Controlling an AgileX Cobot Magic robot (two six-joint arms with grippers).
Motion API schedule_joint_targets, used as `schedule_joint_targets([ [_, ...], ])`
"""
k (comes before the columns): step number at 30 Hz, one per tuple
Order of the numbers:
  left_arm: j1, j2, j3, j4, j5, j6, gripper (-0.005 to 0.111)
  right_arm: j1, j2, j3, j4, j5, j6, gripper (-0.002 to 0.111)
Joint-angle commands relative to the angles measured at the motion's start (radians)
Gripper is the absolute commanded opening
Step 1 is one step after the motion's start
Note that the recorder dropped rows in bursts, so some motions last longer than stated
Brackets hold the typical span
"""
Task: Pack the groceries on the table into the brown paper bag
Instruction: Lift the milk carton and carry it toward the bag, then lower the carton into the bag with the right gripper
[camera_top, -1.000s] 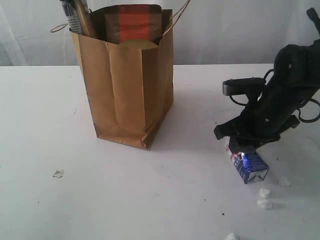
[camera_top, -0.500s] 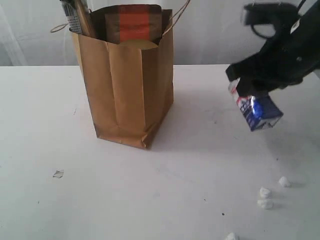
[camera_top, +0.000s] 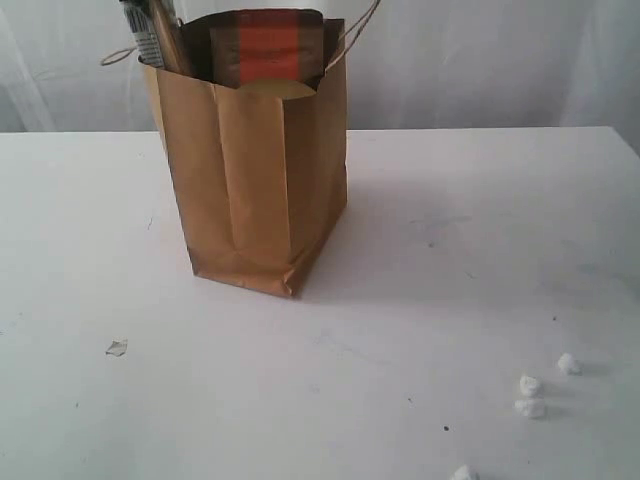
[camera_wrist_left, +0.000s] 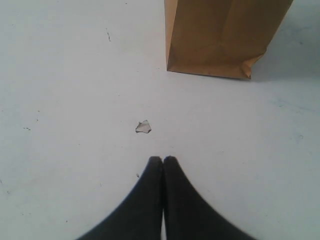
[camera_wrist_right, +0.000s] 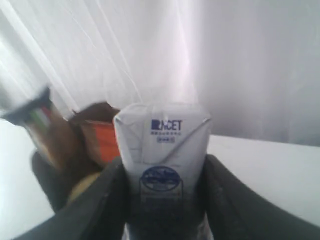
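A pale curtain (camera_top: 480, 60) backs a wide white bench (camera_top: 420, 300) marked with faint specks. The brown paper bag (camera_top: 255, 170) stands upright on the rear left part of the bench, its twisted loop handles rising above the rim. Projecting from its mouth are the brown pouch with orange label (camera_top: 268, 45), upright at the centre, and the blue-ended spaghetti packet (camera_top: 150, 35), leaning at the bag's left corner; a pale rounded top (camera_top: 278, 88) shows just below the pouch (which grocery it belongs to cannot be told). A few white crumbs (camera_top: 530, 395) lie on the front right of the bench, well apart from the bag, and a small translucent scrap (camera_top: 116, 348) lies front left. Neither arm appears in the exterior view. In the left wrist view the left gripper (camera_wrist_left: 162, 160) hangs above bare bench with its dark fingers pressed together and nothing between them, the scrap just ahead of the tips and the bag's base beyond. In the right wrist view the right gripper (camera_wrist_right: 162, 162) clasps the small blue-white carton (camera_wrist_right: 162, 145) upright between its fingers (camera_wrist_right: 107, 200), clear of the bench, with the bag's contents blurred behind it.
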Motion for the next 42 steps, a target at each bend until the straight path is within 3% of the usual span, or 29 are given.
schedule_joint_targets([
  [1,-0.004,-0.006,0.003,-0.006,0.003,-0.005,0.000,0.016,0.033,-0.018,0.273,-0.111,-0.139,0.016],
  [8,-0.004,-0.006,0.003,-0.006,0.003,-0.005,0.000,0.122,0.124,-0.018,0.621,-0.120,-0.384,0.016],
  [13,-0.004,-0.006,0.003,-0.006,0.003,-0.005,0.000,0.209,0.174,-0.026,0.761,-0.152,-0.549,0.016],
  [23,-0.004,-0.006,0.003,-0.006,0.003,-0.005,0.000,0.305,0.247,-0.132,0.786,-0.212,-0.599,0.016],
  [32,-0.004,-0.006,0.003,-0.006,0.003,-0.005,0.000,0.312,0.345,-0.156,0.783,-0.409,-0.732,0.016],
  [42,-0.004,-0.006,0.003,-0.006,0.003,-0.005,0.000,0.312,0.496,-0.156,0.783,-0.404,-0.732,0.016],
])
